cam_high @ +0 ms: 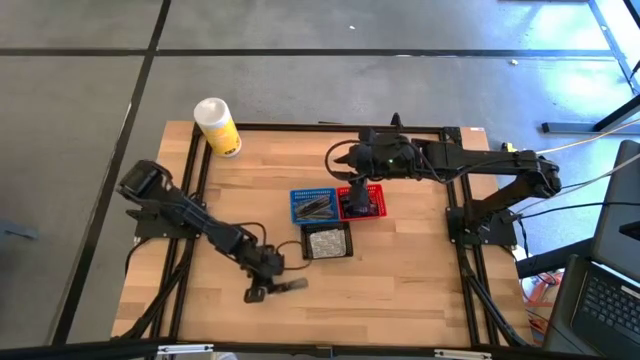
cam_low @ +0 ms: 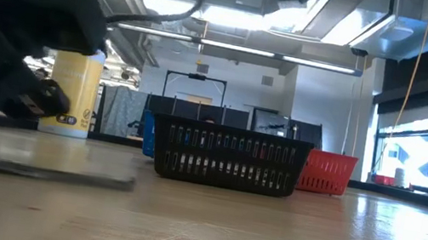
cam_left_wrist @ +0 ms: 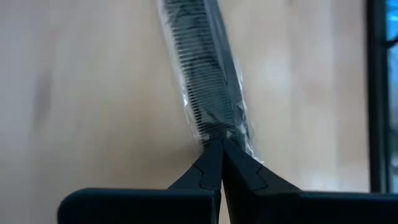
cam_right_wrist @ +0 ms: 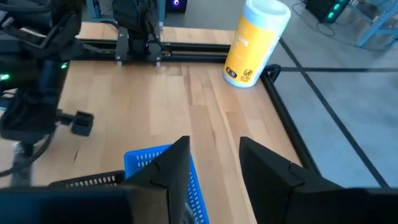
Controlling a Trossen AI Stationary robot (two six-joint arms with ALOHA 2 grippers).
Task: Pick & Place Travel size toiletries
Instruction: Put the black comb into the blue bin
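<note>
A: Where is the left gripper [cam_high: 272, 288]?

B: Low over the front of the wooden table [cam_high: 400, 270], in front of the baskets. Its jaws are pressed together on the end of a black comb in a clear wrapper [cam_left_wrist: 205, 93], which lies flat on the wood (the left wrist view shows the teeth plainly).

A: And the right gripper [cam_high: 356, 203]?

B: Above the red basket [cam_high: 371, 202], with its jaws spread. I see nothing between its fingers [cam_right_wrist: 177, 165].

A: How do the baskets sit?

B: 3 of them close together at the table's middle: the blue basket [cam_high: 312, 205] just beside the red one, the black basket [cam_high: 327, 242] in front of both. The blue and black ones hold small packets.

A: Anything else?

B: A white-and-yellow canister [cam_high: 217, 126] stands at the far left corner.
</note>
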